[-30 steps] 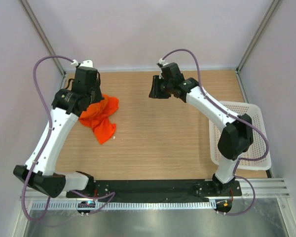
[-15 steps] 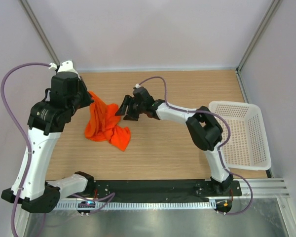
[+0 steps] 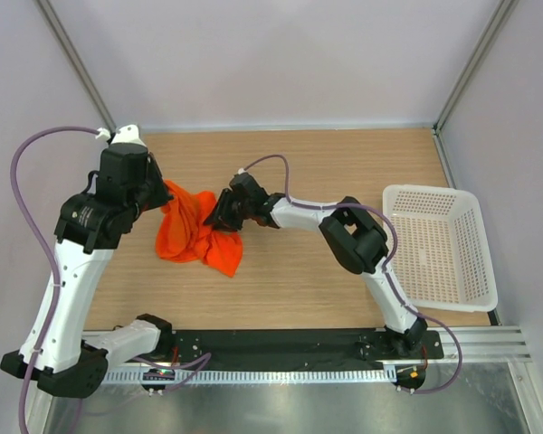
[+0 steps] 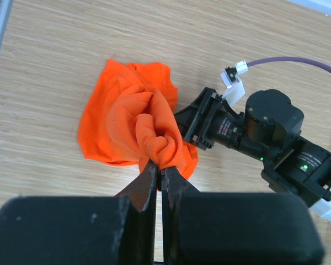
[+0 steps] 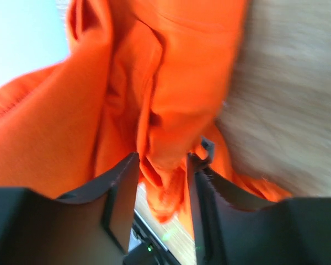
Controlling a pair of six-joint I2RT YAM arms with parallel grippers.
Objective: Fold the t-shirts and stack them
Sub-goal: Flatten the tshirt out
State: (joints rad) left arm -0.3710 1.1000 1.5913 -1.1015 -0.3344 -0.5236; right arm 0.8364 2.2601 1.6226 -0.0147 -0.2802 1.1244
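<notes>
T-shirt (image 3: 195, 240) is pinched in left end effector (image 4: 159, 167).

Your left gripper (image 4: 159, 168) is clamped tight on a bunch of the t-shirt (image 4: 121, 121), with the arm arched high and the wrist pointing down. Your right arm stretches low across to the left. Your right gripper (image 5: 163, 165) has its fingers apart with cloth between them, and you can't tell whether it grips.

Light wooden table (image 3: 299, 280): crumpled orange t-shirt (image 3: 199, 242) left, white basket (image 3: 434, 191) right.
</notes>
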